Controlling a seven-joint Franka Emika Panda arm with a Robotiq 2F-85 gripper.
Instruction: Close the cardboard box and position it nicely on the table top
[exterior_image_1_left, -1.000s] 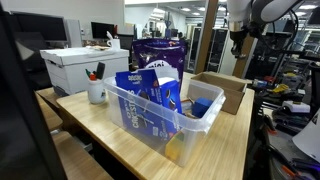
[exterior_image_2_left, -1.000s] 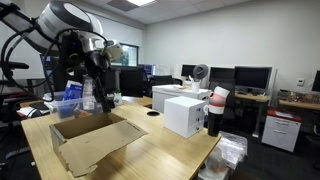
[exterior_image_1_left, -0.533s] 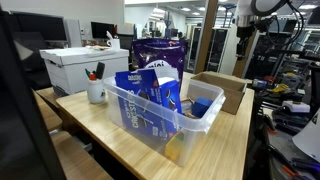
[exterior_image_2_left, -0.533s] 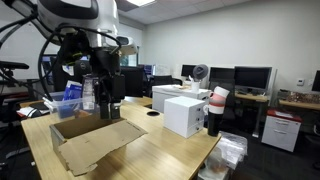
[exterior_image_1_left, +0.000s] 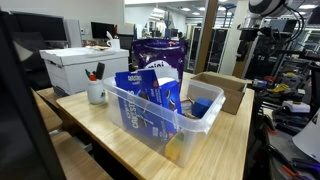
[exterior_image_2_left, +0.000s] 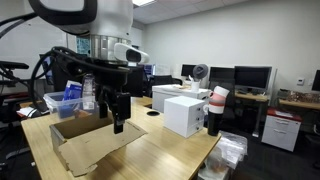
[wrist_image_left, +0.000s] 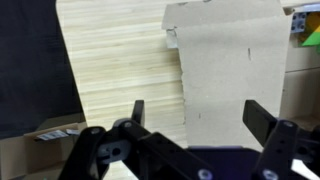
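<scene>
The cardboard box (exterior_image_1_left: 218, 90) sits on the table top (exterior_image_1_left: 120, 135) behind the clear bin, brown and low. In an exterior view the cardboard box (exterior_image_2_left: 85, 148) has its flaps spread open. My gripper (exterior_image_2_left: 117, 122) hangs over the box's far side, apart from it, jaws open and empty. In the wrist view the gripper (wrist_image_left: 200, 115) has its two black fingers wide apart over a flat cardboard flap (wrist_image_left: 235, 65), with pale table top (wrist_image_left: 115, 60) to the left. From the bin side, the gripper (exterior_image_1_left: 247, 38) is small and high above the box.
A clear plastic bin (exterior_image_1_left: 205, 122) of snack packs fills the table's middle. A white lidded file box (exterior_image_1_left: 78, 66), a mug of pens (exterior_image_1_left: 96, 93) and a purple bag (exterior_image_1_left: 160, 52) stand behind it. Stacked cups (exterior_image_2_left: 217, 108) stand beside the white box (exterior_image_2_left: 185, 113).
The jaws have opened wide. The arm has shifted over the box, and its gripper now hangs lower in the view from the box side.
</scene>
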